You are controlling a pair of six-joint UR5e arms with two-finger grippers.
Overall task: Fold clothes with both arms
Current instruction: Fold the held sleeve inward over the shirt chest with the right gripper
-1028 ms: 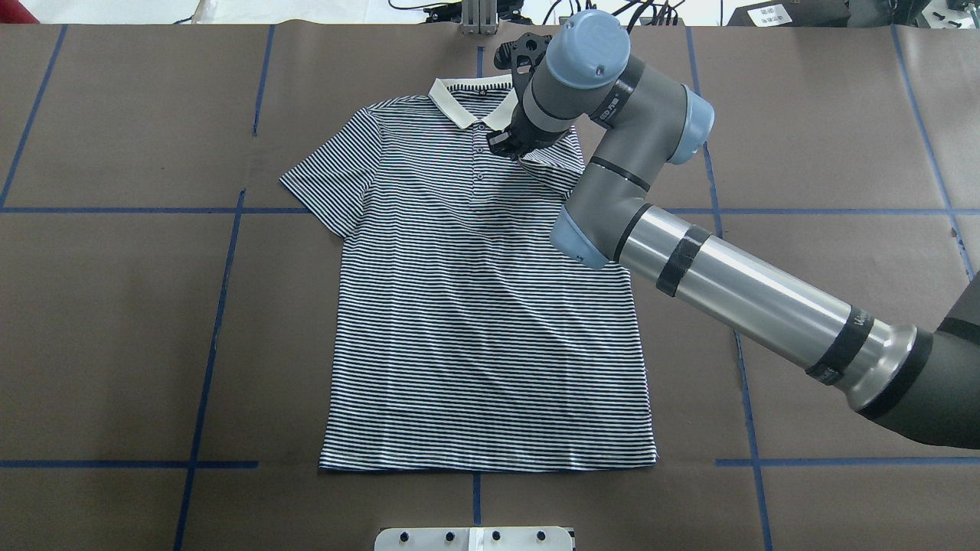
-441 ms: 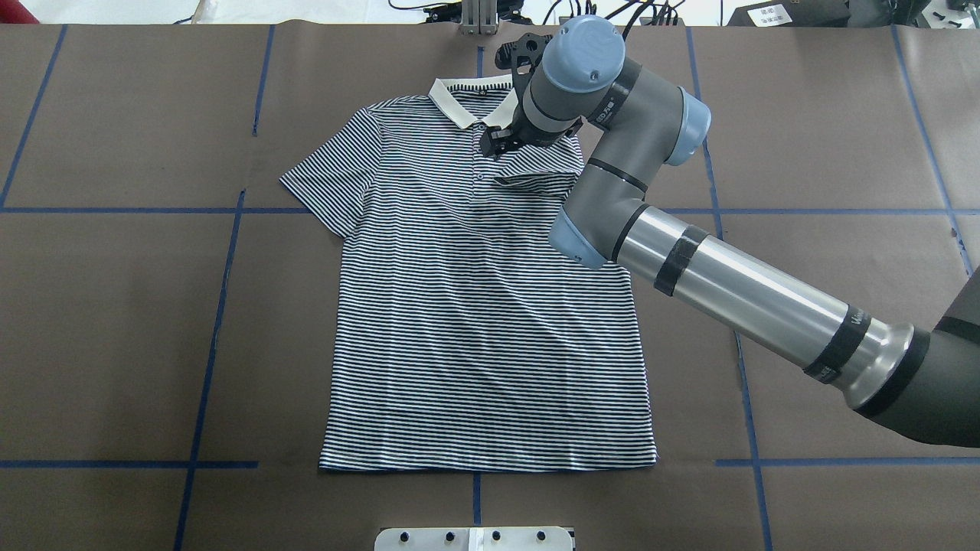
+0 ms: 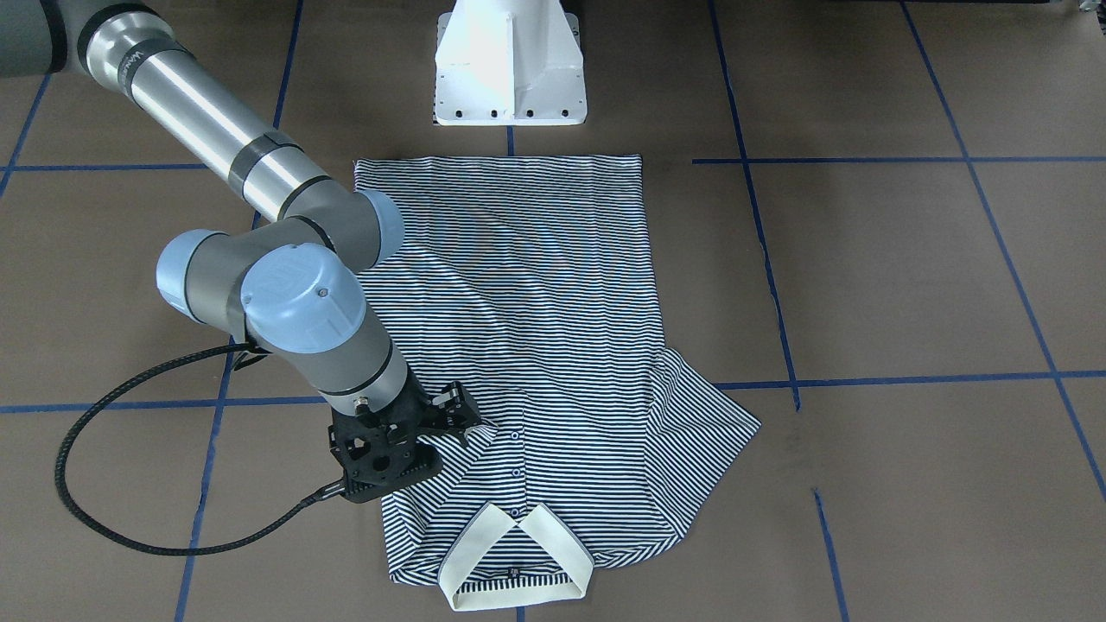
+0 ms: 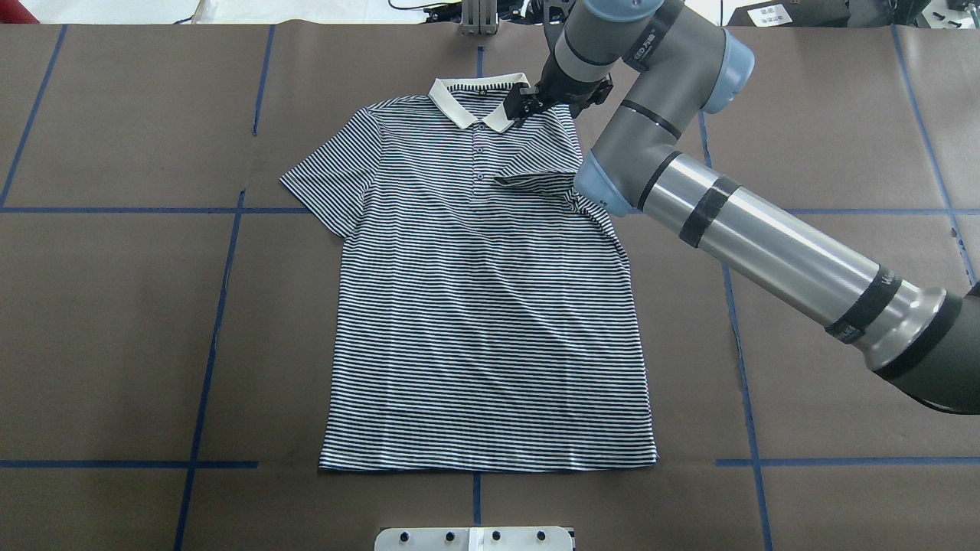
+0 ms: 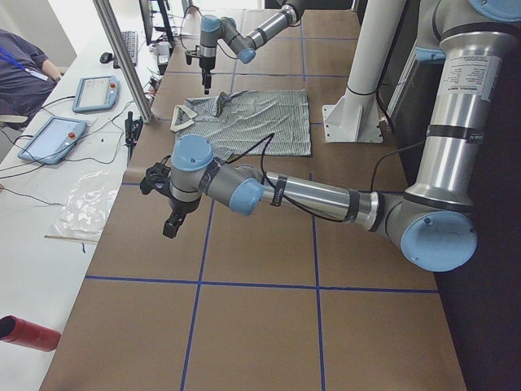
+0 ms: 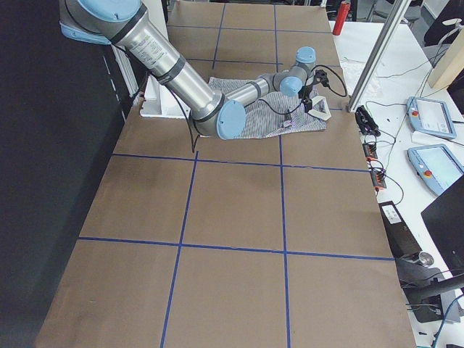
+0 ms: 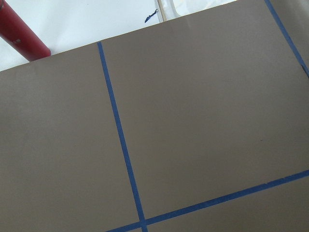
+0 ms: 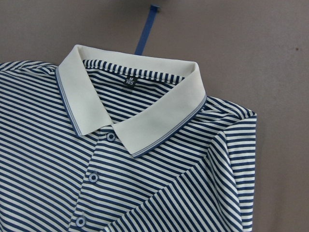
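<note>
The striped polo shirt (image 4: 475, 306) lies flat and face up, its cream collar (image 4: 467, 103) at the far edge. One sleeve (image 4: 540, 172) is folded inward over the chest, while the other sleeve (image 4: 329, 172) lies spread out. My right gripper (image 4: 522, 105) hovers open above the shoulder beside the collar and holds nothing. The right wrist view shows the collar (image 8: 145, 125) and button placket. My left gripper (image 5: 168, 221) hangs over bare brown table, far from the shirt (image 5: 252, 122). It is open.
The white pedestal base (image 3: 510, 60) stands just behind the shirt's hem. Blue tape lines (image 4: 214, 337) grid the brown table. A red cylinder (image 7: 19, 34) lies past the table's left end. A bench with tablets (image 5: 98, 91), cables and a seated person (image 5: 20, 65) runs along the far side.
My right gripper has let go of the sleeve, risen and moved back toward the collar. The sleeve stays folded over the chest.
</note>
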